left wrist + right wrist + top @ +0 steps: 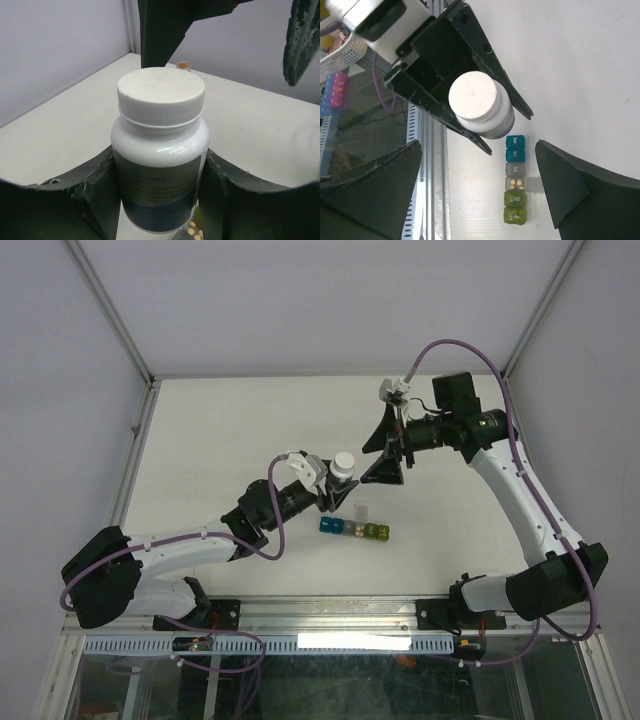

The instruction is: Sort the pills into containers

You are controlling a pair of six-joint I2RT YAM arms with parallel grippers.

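White tabletop [220,440]. On it: strip of containers [354,529], blue through green, one lid [534,185] flipped open, pills [516,183] inside. A small amber vial [184,64] also stands on it.

Soft, even overhead light, faint shadows. My right fingers [370,195] blur dark up close; the bottle [159,150] glints mildly.

Lab test cell — white walls [300,300], aluminium frame [108,305]
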